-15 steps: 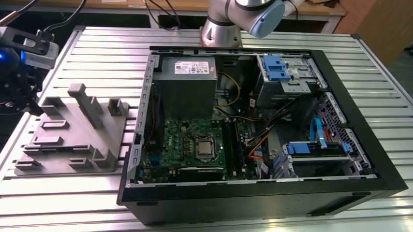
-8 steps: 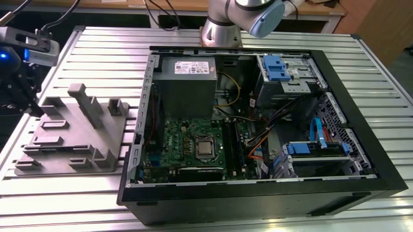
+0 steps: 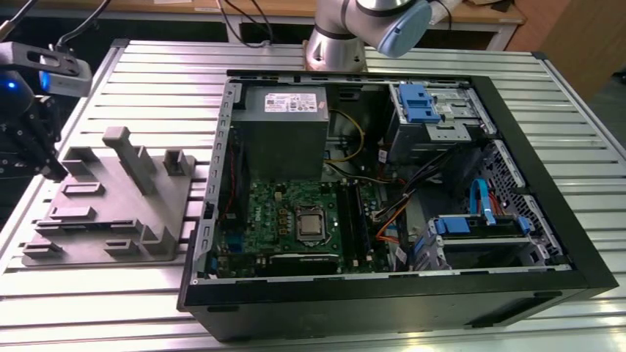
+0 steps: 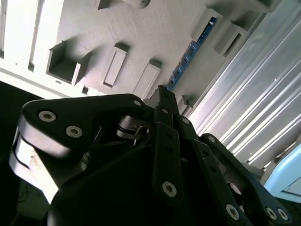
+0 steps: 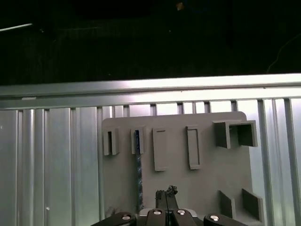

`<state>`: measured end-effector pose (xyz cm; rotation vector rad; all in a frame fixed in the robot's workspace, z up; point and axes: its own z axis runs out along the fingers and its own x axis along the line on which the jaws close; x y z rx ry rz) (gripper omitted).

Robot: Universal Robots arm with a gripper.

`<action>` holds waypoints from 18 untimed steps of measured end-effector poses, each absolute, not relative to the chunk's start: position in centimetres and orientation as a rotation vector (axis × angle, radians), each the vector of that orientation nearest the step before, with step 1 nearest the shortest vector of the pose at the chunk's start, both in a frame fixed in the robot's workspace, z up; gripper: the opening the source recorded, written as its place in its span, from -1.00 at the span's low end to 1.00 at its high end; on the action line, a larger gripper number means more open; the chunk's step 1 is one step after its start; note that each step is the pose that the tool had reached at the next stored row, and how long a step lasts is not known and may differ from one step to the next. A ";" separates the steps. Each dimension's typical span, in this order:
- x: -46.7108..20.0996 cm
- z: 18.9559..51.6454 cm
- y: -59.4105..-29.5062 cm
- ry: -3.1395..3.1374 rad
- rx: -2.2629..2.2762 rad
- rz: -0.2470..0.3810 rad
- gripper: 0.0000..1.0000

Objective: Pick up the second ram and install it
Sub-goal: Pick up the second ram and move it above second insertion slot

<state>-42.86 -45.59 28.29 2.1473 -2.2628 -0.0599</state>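
The second ram [image 5: 138,175] is a thin dark board with a blue edge. It stands on edge in a slot of the grey fixture [image 5: 207,179], and in the second wrist view the ram [image 4: 187,56] shows as a blue strip between two grey blocks. My gripper [image 5: 166,192] hovers over the fixture a little to one side of the ram, fingers shut together with nothing between them. In the exterior view the gripper [image 3: 49,170] hangs at the fixture's [image 3: 108,220] left edge. The green motherboard [image 3: 278,220] lies in the open computer case [image 3: 391,293].
The fixture carries several raised blocks and an upright post [image 3: 125,154]. Inside the case are a grey power supply [image 3: 284,125], blue drive bays [image 3: 415,103], black and orange cables [image 3: 391,213] and long dark memory slots [image 3: 350,220]. The ribbed metal table [image 3: 98,308] surrounds everything.
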 end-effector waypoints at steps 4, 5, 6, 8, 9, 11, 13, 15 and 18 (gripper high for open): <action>-42.9 28.1 -45.6 -2.185 2.220 -0.059 -0.80; -42.9 28.0 -45.6 -2.165 2.238 -0.059 -0.80; -42.9 28.0 -45.6 -2.145 2.256 -0.059 -0.80; -42.9 28.0 -45.6 -2.131 2.268 -0.058 -0.80; -42.9 28.0 -45.6 -2.131 2.268 -0.058 -0.80; -42.9 28.0 -45.6 -2.131 2.269 -0.058 -0.80; -42.9 27.8 -45.6 -2.132 2.270 -0.055 -0.80; -42.9 27.6 -45.7 -2.134 2.272 -0.051 -0.80; -42.9 27.2 -46.0 -2.136 2.274 -0.048 -0.80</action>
